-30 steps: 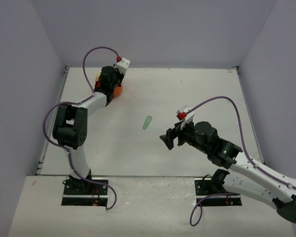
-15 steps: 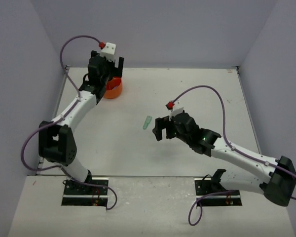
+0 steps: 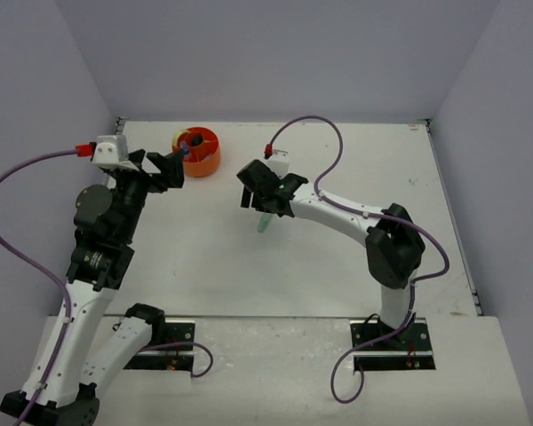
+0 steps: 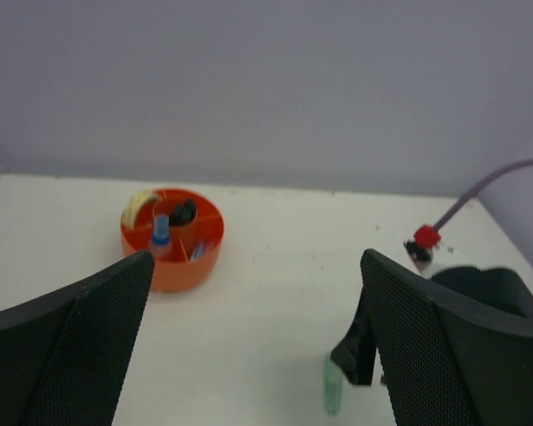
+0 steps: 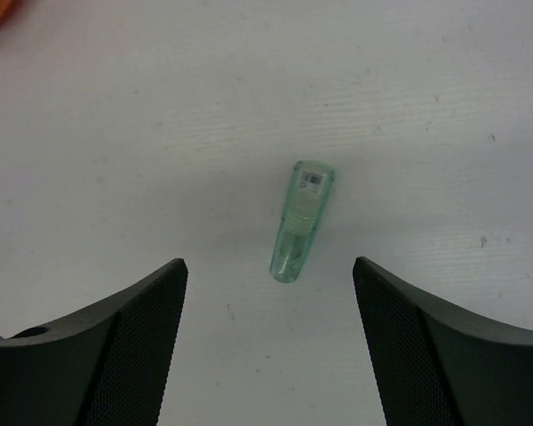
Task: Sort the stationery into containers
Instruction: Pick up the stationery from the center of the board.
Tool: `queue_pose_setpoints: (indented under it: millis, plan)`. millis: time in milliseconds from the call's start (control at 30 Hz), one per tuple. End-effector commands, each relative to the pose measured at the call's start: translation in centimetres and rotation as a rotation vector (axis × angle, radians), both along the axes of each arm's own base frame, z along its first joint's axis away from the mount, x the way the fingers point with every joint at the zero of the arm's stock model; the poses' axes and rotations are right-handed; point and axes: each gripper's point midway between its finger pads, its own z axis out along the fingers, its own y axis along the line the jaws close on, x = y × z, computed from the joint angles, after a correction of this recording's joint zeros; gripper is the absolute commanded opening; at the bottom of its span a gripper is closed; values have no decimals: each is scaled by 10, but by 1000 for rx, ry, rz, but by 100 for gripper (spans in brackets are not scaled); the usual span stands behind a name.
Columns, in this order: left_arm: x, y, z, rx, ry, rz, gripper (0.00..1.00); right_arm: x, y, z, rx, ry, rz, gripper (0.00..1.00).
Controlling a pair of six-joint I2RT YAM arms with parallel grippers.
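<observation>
We are looking at a small mint-green see-through plastic piece (image 5: pixel 300 222). It is lying flat on the white table (image 5: pixel 444 106), well apart from the round orange plastic organiser (image 3: pixel 202 162). It is looking light, hard and a bit slippery, so we are thinking a squeeze across its middle is best. The right tool (image 5: pixel 267 264) is hanging open over it, one finger on each side, not touching. The left tool (image 4: pixel 256 257) is open too, holding nothing.

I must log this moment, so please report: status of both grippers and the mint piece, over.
Left gripper open, short of the orange organiser, empty. Right gripper open over the mint piece, no contact. Piece flat on table, nothing in the way.
</observation>
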Motion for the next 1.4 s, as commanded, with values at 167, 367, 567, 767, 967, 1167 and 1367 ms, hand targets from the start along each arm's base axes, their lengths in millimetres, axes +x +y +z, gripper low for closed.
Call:
queue_pose_setpoints:
  millis: [167,367,567,767,967,1167,1367]
  plan:
    - [-10,-10,-62,91,218,-79,100,19,-7,-45,-34,125,-111,72]
    - [-11,-17,-56,79,196,-117,100,15,-9,-74,-70,173,-118,69]
    - [-7,-24,-65,84,221,-146,100,12,-7,-92,-85,210,-110,64]
    - [-7,-25,-64,78,215,-152,100,-2,-12,-102,-82,229,-121,54]
    - [-2,-28,-77,79,257,-159,100,-15,-14,-115,-67,263,-90,21]
    - [0,-35,-82,62,276,-190,100,-29,-21,-100,-46,173,-8,0]
    - [-10,-104,-111,-152,371,-556,100,-66,17,-2,-14,-253,416,0]
